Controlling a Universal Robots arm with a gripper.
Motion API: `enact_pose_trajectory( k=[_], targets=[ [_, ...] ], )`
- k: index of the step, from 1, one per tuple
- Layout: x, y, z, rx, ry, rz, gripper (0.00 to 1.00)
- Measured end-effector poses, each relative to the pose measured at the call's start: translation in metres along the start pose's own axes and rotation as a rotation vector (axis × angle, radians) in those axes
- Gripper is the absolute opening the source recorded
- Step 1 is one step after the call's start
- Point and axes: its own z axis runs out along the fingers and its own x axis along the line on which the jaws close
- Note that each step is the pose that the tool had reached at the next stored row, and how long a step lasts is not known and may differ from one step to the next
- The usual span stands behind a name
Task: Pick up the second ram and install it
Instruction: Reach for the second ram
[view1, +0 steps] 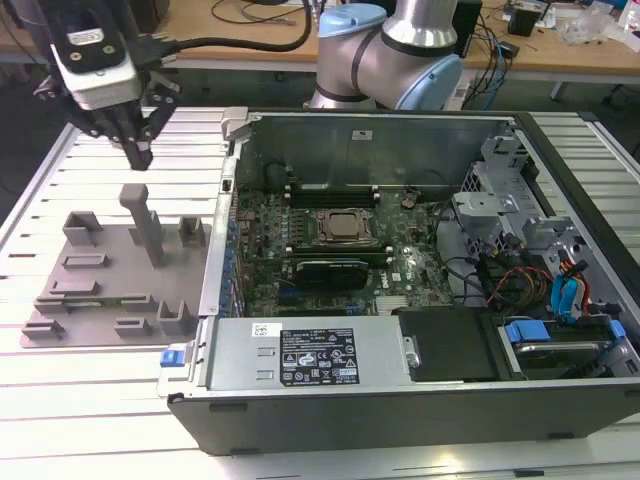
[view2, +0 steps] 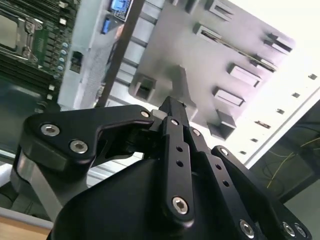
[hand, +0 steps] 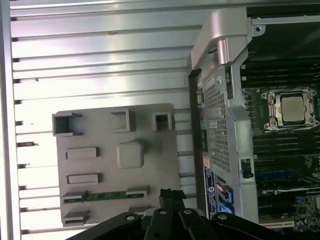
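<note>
The second ram (hand: 102, 196) is a thin green-black stick lying on edge between two low holders on the grey holder plate (hand: 100, 135). In the second wrist view it shows as a thin dark line (view2: 230, 46). My gripper (view1: 138, 155) hangs well above the plate's far side, near the tall grey post (view1: 145, 220). Its fingers are shut and hold nothing. In both wrist views the fingertips (hand: 170, 193) (view2: 172, 103) meet in a point, apart from the ram. The open computer case (view1: 400, 250) holds the motherboard with the CPU socket (view1: 345, 225).
The holder plate (view1: 110, 280) lies on a slatted metal table at the exterior view's left. The case wall (view1: 225, 220) stands between plate and motherboard. A black finned block (view1: 325, 270) sits below the socket. Cables and drive bays (view1: 540, 280) crowd the case's right.
</note>
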Motion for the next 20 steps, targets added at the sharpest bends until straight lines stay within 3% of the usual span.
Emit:
enact_pose_trajectory(
  k=[2,6,10,12,14,19,20],
  targets=[
    [0.0179,-0.0014,0.0001,0.0,0.0001,0.0,0.08],
    [0.0357,-0.0028,0.0002,0.0,0.0,0.0,0.08],
    [0.0615,-0.0047,0.0005,0.0,0.0,0.0,0.08],
    [0.0649,-0.0057,0.0004,0.0,0.0,0.0,0.08],
    [0.0648,-0.0123,0.0001,-0.0001,0.0,0.0,0.08],
    [0.064,-0.0558,-0.0017,0.0,0.0,0.0,0.08],
    [0.064,-0.0568,-0.0017,-0.0001,0.0,0.0,0.08]
  ],
)
